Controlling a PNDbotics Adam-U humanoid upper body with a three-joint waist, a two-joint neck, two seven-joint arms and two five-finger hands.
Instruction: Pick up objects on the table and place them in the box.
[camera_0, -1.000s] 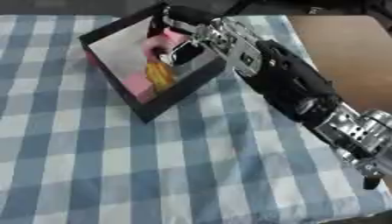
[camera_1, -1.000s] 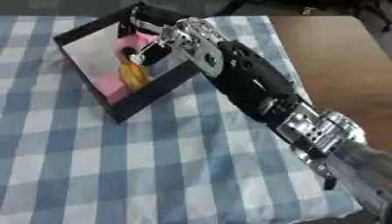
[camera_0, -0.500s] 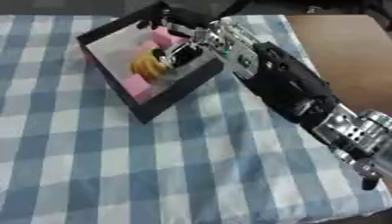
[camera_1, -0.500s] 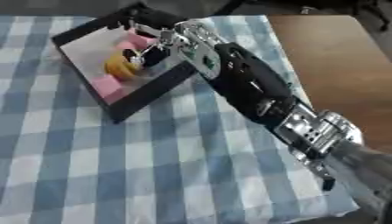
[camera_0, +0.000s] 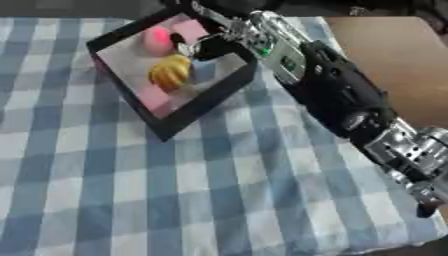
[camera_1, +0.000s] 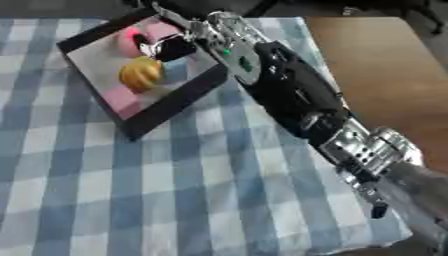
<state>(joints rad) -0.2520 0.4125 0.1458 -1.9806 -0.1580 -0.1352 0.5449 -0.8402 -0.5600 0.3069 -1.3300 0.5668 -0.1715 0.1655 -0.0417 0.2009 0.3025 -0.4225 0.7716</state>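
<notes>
A black-walled box (camera_0: 206, 102) with a pale floor lies tilted at the upper left of the checked cloth. Inside it rest a yellow ridged object (camera_0: 171, 71), a round pink object (camera_0: 157, 38) and a flat pink piece (camera_0: 158, 100) near the front wall. My right hand (camera_0: 206, 46) hangs over the box's far right part, just above and right of the yellow object and apart from it. Its fingers look relaxed with nothing between them. The right forearm (camera_1: 289, 95) runs down to the lower right. My left hand shows in neither view.
A blue-and-white checked cloth (camera_0: 175, 190) covers most of the table. Bare brown tabletop (camera_0: 394, 60) shows at the right beyond the cloth's edge. The cloth's front edge falls away at the bottom right.
The yellow object, already lying in the box at my right hand's fingers a second ago, now lies apart from the hand. The hand's fingers have opened further and lifted slightly.
</notes>
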